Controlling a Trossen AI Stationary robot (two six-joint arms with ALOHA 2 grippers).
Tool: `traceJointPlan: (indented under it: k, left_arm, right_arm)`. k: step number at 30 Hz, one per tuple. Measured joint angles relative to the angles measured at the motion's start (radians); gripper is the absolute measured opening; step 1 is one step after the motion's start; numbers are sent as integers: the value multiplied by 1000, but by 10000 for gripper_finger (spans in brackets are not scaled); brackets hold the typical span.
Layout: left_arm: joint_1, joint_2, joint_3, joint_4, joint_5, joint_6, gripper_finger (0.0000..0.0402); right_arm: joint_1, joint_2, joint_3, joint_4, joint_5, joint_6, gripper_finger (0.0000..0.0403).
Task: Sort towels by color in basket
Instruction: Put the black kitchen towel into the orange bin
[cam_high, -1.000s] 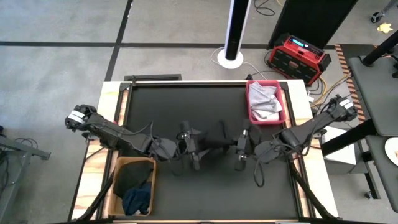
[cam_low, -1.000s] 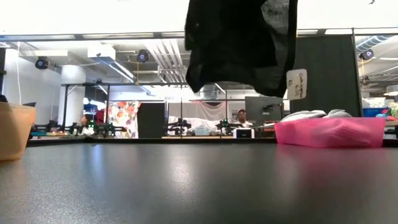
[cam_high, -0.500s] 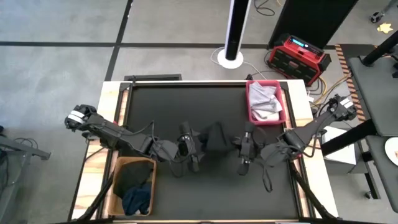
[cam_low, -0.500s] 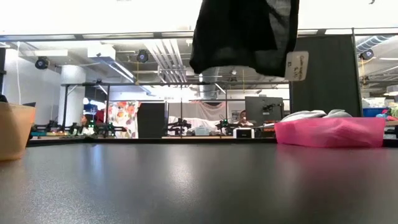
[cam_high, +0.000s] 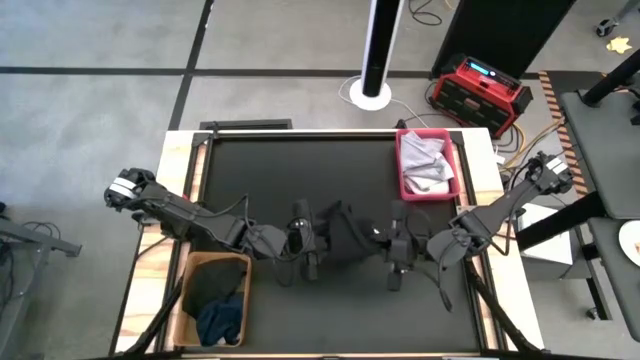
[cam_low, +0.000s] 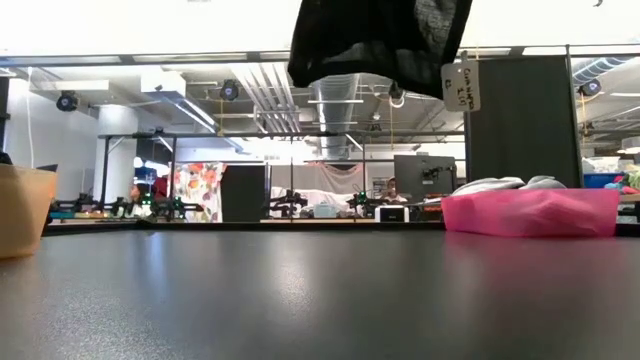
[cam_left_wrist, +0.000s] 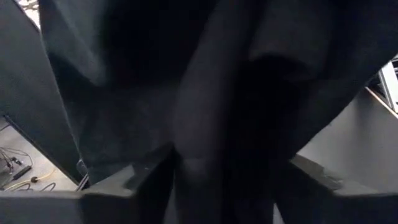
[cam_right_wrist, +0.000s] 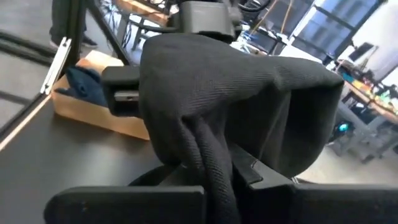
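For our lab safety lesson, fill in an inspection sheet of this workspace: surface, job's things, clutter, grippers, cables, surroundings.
Surface: black table top, bare.
Job's things: black cloth towel held above the table; pink plastic basket of light towels; tan basket of dark towels.
Clutter: nothing seen.
Grippers: right gripper shut on the black towel; left gripper at its other edge, grip unclear.
Cables: on the floor by the red box.
Surroundings: white pole base, grey floor.

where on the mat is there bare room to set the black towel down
Bare mat lies along the far edge, beside the pink basket, and along the near edge right of the brown basket. The middle is crowded: left gripper and right gripper hold the black towel aloft between them.
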Motion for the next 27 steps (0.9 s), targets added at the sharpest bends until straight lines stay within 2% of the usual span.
traceJointPlan:
  k: [2,7,8,13,20,23,27]
  left_arm:
    - [0,0,0,0,-3,0,186]
    - [0,1,0,29,-9,1,32]
    - [0,1,-1,44,-18,2,17]
    - [-3,1,-1,67,-109,43,5]
    - [-17,-13,-1,73,-128,74,2]
    - [-29,-27,-1,76,-132,79,1]
    - [-37,-45,-1,81,-143,79,1]
  right_arm:
    - [5,5,-3,0,-9,-42,8]
    - [11,44,-5,0,-14,-172,8]
    - [11,55,-5,2,-14,-191,8]
    - [10,102,-5,8,-9,-203,8]
    - [10,141,-5,-84,63,-98,14]
    - [11,145,-5,-111,84,-23,36]
    - [21,141,-5,-132,85,56,98]
